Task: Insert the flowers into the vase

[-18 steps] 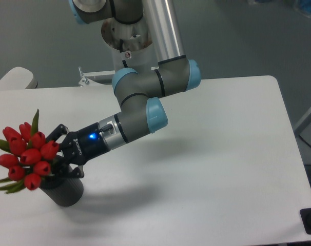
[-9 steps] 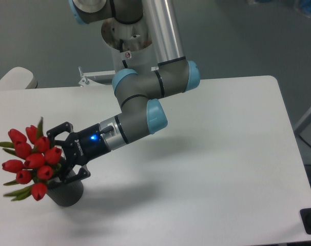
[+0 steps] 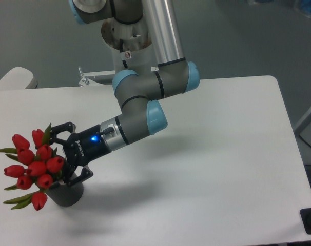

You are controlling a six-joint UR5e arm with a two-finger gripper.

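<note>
Spreading pincer (image 3: 63, 154) beside flowers (image 3: 35, 166)

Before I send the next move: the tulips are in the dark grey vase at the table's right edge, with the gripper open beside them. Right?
Not quite. The vase stands near the table's left front edge, not the right, as the fixed camera shows. The rest holds: the flowers sit in it, and the gripper is beside them with its jaws spread.
</note>
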